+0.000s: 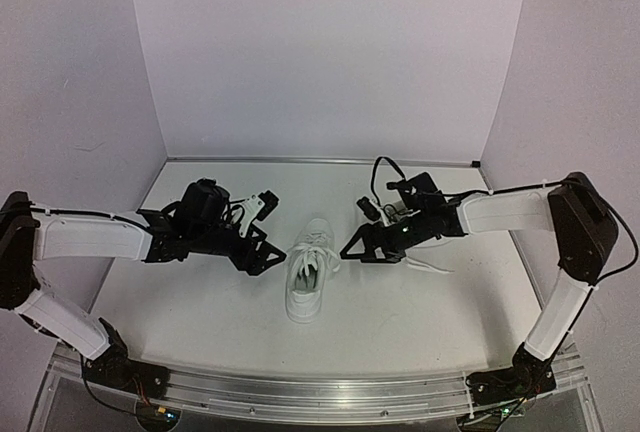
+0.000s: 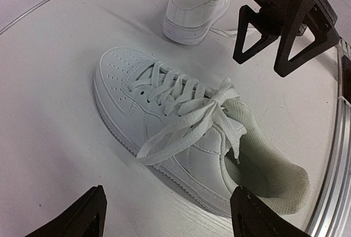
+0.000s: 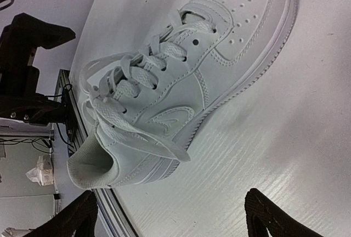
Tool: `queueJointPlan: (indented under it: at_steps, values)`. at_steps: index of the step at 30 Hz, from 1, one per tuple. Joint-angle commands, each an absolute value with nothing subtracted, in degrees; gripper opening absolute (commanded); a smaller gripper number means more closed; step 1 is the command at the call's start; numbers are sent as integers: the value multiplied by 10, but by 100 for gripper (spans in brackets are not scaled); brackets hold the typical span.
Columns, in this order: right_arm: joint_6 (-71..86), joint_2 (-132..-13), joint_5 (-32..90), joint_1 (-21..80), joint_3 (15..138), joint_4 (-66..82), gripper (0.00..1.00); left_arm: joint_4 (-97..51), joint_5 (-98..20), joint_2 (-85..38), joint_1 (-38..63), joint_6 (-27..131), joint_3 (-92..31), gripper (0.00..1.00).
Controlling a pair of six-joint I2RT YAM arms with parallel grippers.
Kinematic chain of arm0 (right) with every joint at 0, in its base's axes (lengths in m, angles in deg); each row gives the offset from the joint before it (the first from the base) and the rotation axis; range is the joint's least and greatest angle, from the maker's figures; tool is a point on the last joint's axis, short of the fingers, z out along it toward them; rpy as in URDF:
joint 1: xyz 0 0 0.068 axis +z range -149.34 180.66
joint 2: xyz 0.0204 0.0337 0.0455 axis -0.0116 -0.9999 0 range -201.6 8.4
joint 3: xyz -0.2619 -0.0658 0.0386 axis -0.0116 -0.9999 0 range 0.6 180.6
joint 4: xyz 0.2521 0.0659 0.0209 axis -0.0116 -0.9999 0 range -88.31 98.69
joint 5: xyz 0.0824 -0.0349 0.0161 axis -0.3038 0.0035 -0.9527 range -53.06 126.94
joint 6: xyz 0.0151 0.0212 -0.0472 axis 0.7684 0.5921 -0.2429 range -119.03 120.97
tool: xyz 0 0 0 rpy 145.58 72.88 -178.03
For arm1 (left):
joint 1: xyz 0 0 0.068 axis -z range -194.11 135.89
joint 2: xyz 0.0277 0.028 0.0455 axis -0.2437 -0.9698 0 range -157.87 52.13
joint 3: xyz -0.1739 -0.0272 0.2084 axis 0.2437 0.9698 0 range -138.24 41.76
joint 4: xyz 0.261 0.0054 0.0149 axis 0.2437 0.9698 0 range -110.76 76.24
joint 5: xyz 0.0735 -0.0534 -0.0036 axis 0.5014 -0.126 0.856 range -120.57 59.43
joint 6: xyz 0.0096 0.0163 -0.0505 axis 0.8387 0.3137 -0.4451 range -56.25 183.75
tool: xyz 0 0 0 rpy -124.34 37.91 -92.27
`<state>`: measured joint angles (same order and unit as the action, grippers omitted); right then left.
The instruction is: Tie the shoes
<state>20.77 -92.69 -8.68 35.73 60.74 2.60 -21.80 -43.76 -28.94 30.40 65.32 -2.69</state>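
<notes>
One white sneaker (image 1: 308, 277) lies mid-table, toe away from the arms, between both grippers. Its laces (image 2: 189, 116) cross near the tongue, and a loop drapes over the side. The left wrist view (image 2: 164, 127) and the right wrist view (image 3: 181, 83) both show it. My left gripper (image 1: 268, 257) is open and empty, just left of the shoe. My right gripper (image 1: 355, 250) is open and empty, just right of it. The second sneaker (image 2: 194, 6) stands farther back, mostly hidden behind the right arm in the top view (image 1: 432, 240). A loose lace (image 1: 428, 267) trails from it.
The table's metal front rail (image 1: 320, 392) runs along the near edge. White walls close the back and sides. In the left wrist view the right gripper's black fingers (image 2: 285, 23) hang beside the second sneaker.
</notes>
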Motion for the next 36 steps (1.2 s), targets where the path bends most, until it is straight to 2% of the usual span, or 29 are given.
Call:
queueJointPlan:
  at_steps: [1, 13, 17, 21, 22, 23, 29, 36]
  values:
    - [235, -960, -102, 388, 615, 85, 89, -272, -485, -313, 312, 608, -3, 81]
    - [286, -1027, -147, 413, 693, 156, 86, -364, -525, -373, 363, 579, -7, 76]
    - [284, -978, -127, 407, 667, 151, 87, -351, -456, -313, 357, 576, 6, 82]
    - [279, -901, -94, 387, 624, 136, 89, -264, -411, -244, 322, 554, -12, 90]
    - [275, -877, -83, 381, 617, 129, 90, -249, -403, -222, 311, 547, -16, 97]
    - [269, -857, -67, 377, 611, 116, 91, -229, -395, -201, 302, 538, -22, 99]
    - [231, -753, 29, 364, 593, 16, 96, -132, -346, -153, 287, 509, -62, 100]
    - [237, -655, 127, 362, 507, -19, 98, -68, -219, -131, 288, 412, -56, 100]
